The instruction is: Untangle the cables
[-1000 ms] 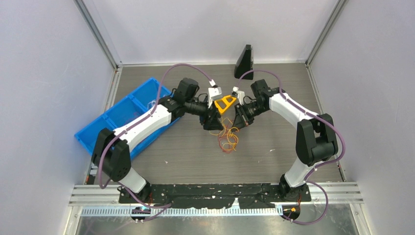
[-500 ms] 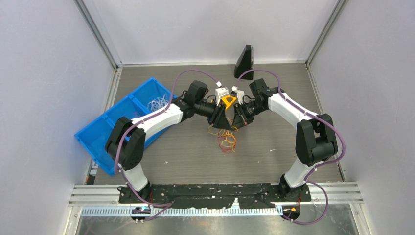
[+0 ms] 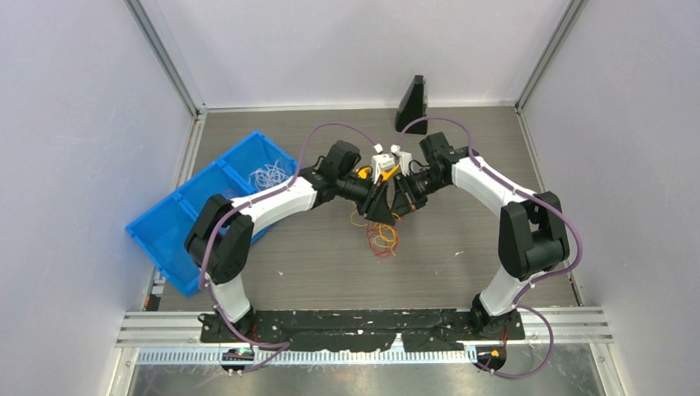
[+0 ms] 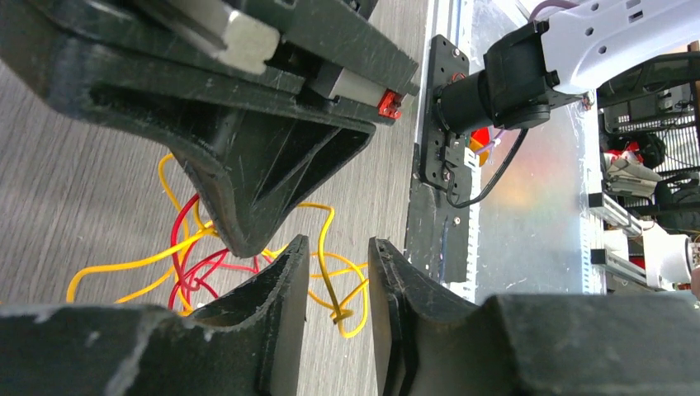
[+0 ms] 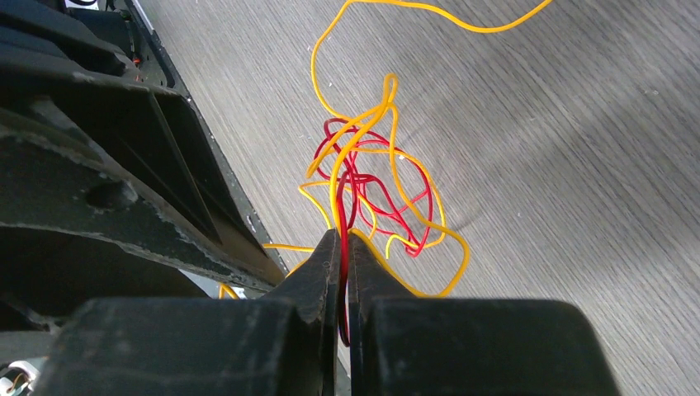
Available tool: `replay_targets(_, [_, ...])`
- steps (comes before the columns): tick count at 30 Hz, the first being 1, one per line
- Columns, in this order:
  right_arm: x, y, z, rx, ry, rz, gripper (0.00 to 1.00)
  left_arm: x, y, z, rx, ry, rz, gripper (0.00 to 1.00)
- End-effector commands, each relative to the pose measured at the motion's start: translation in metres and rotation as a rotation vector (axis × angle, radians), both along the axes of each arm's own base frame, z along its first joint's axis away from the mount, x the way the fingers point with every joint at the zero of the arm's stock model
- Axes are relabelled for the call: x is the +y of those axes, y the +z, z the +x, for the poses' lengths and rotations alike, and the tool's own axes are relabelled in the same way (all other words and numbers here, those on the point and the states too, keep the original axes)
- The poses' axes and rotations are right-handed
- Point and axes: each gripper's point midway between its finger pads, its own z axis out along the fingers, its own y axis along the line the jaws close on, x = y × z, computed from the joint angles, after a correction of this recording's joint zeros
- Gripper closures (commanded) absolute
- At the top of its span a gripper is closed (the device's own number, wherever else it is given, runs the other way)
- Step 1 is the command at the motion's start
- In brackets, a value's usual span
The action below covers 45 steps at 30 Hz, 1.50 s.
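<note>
A tangle of red cable (image 5: 388, 198) and yellow cable (image 5: 363, 132) hangs down to the table, seen from above as a bundle (image 3: 381, 235). My right gripper (image 5: 342, 247) is shut on a red strand, with a yellow strand pressed beside it, and holds the bundle's top above the table (image 3: 399, 200). My left gripper (image 4: 338, 272) is open just beside it (image 3: 380, 206). A yellow strand (image 4: 328, 239) passes loosely between its fingers, touching neither pad. The right gripper's black finger (image 4: 248, 165) fills the upper left wrist view.
A blue bin (image 3: 177, 210) at the left holds white cables (image 3: 268, 175). A black wedge-shaped block (image 3: 413, 103) stands at the back edge. Grey walls close in on three sides, and the arm bases line the near rail (image 3: 363, 326).
My left arm has swung right until its gripper sits against the right one. The right gripper has barely moved and stays clamped on the cables.
</note>
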Motion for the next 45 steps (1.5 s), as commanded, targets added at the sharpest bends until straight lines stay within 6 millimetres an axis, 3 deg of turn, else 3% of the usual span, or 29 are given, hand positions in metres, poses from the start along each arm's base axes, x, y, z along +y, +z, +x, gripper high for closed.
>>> replay_targets(1, [0.004, 0.013, 0.004, -0.052, -0.005, 0.019, 0.95, -0.013, 0.022, 0.011, -0.064, 0.005, -0.052, 0.65])
replay_targets(6, [0.004, 0.01, 0.004, -0.047, -0.011, 0.007, 0.95, -0.015, 0.022, 0.011, -0.064, 0.006, -0.044, 0.67])
replay_targets(10, [0.003, 0.007, 0.004, -0.038, -0.016, 0.0, 0.94, -0.014, 0.027, 0.007, -0.073, -0.014, -0.057, 0.93])
replay_targets(12, [0.004, 0.007, 0.005, -0.037, -0.017, 0.0, 0.94, -0.013, 0.031, 0.005, -0.084, -0.025, -0.069, 1.0])
replay_targets(16, [0.005, 0.008, 0.006, -0.028, -0.019, 0.005, 0.93, -0.011, 0.035, 0.003, -0.093, -0.036, -0.063, 1.0])
replay_targets(20, [0.007, 0.011, 0.007, -0.027, -0.016, 0.021, 0.95, -0.01, 0.024, 0.006, -0.09, -0.023, -0.029, 0.74])
replay_targets(23, [0.008, 0.014, 0.007, -0.028, -0.014, 0.029, 0.95, -0.01, 0.016, 0.007, -0.077, -0.018, -0.012, 0.69])
replay_targets(28, [0.007, 0.012, 0.005, -0.023, -0.015, 0.023, 0.95, -0.01, 0.013, 0.007, -0.079, -0.024, -0.008, 0.74])
replay_targets(32, [0.007, 0.011, 0.005, -0.02, -0.014, 0.023, 0.95, -0.011, 0.013, 0.005, -0.079, -0.04, 0.0, 0.73])
replay_targets(34, [0.008, 0.011, 0.006, -0.019, -0.014, 0.021, 0.95, -0.012, 0.015, 0.005, -0.082, -0.043, -0.003, 0.87])
replay_targets(36, [0.007, 0.009, 0.008, -0.021, -0.016, 0.012, 0.91, -0.012, 0.025, 0.004, -0.102, -0.042, -0.022, 1.0])
replay_targets(41, [0.001, -0.01, 0.012, -0.004, -0.027, -0.046, 0.76, -0.007, 0.089, -0.006, -0.251, -0.077, -0.166, 1.0])
replay_targets(45, [-0.005, -0.029, 0.015, 0.024, -0.039, -0.091, 0.7, 0.003, 0.134, -0.019, -0.371, -0.106, -0.248, 1.0])
